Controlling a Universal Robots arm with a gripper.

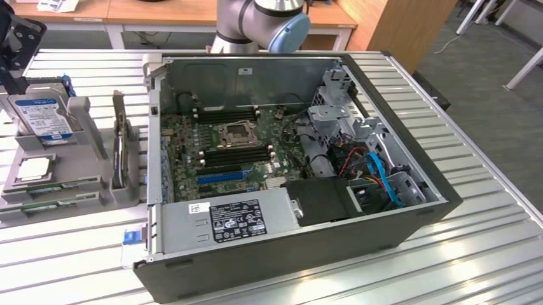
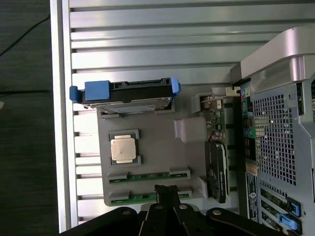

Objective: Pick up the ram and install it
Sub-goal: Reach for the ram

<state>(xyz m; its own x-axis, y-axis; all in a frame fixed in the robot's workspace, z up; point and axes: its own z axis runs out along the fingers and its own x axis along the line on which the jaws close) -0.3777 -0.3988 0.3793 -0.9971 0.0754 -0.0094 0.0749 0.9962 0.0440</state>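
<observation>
My pincer (image 2: 166,191) fully closed, nothing in it, hovering above the tray (image 2: 147,142), nearest ram (image 2: 129,197) just under my tips

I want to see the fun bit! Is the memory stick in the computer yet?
Not yet. Nothing looks done: both green memory sticks lie in the gray tray. The gripper is shut and empty, above them. Picking one up and fitting it into the computer is left.
</observation>
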